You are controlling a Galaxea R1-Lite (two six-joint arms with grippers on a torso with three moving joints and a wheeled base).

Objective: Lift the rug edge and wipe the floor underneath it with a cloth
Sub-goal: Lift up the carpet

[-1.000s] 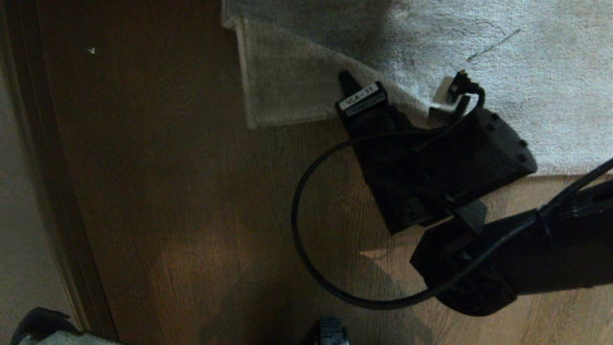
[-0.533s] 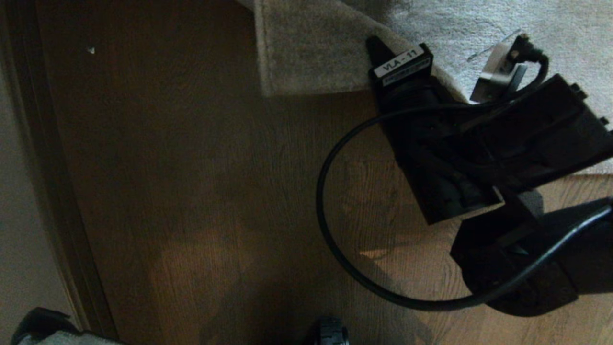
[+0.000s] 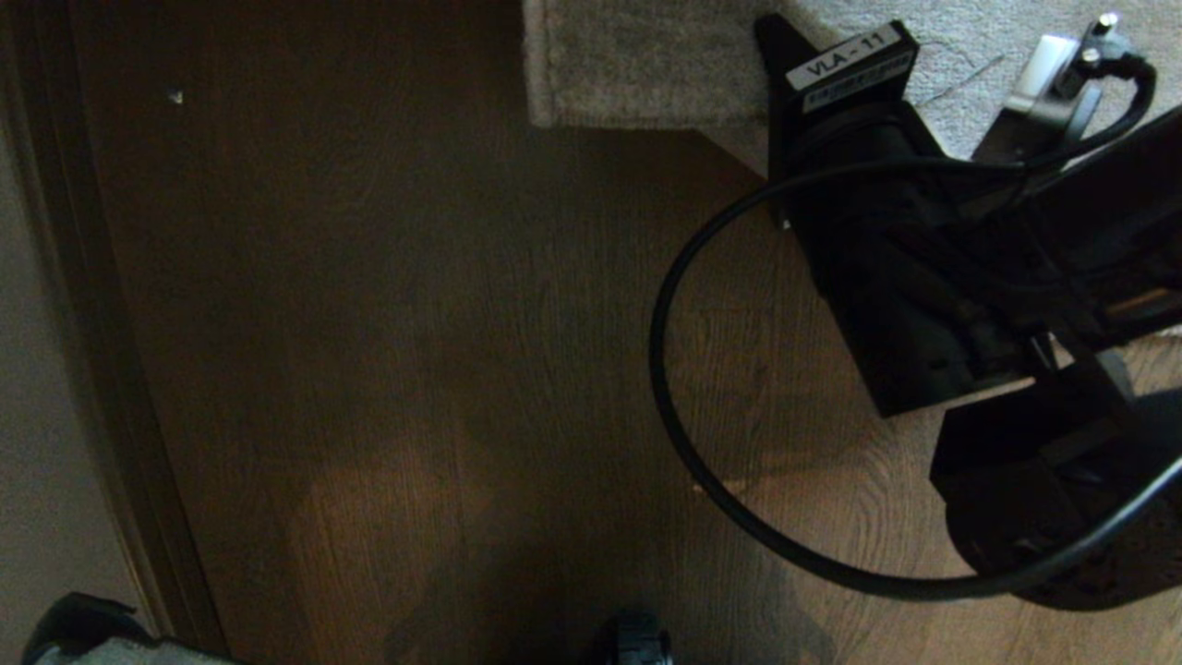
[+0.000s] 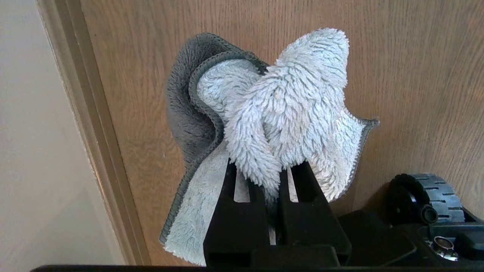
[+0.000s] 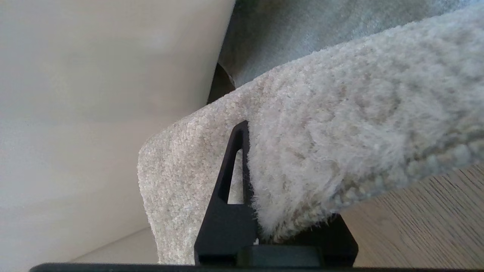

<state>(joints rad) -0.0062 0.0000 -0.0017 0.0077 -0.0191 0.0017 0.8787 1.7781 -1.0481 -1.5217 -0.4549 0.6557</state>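
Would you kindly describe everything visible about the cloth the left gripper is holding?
The cloth is a small, fluffy terry rag, pale grey-white with a long shaggy pile on one face, a darker grey shorter-pile face, and a stitched grey hem. It is bunched and folded, pinched between the shut black fingers of the left gripper, with folds standing up beyond the fingertips and one flap hanging beside them. It hangs clear above the wood floor, near the baseboard.

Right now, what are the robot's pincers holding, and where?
Right pincer pinches the rug edge near its corner. Left pincer grips the cloth by a bunched fold.
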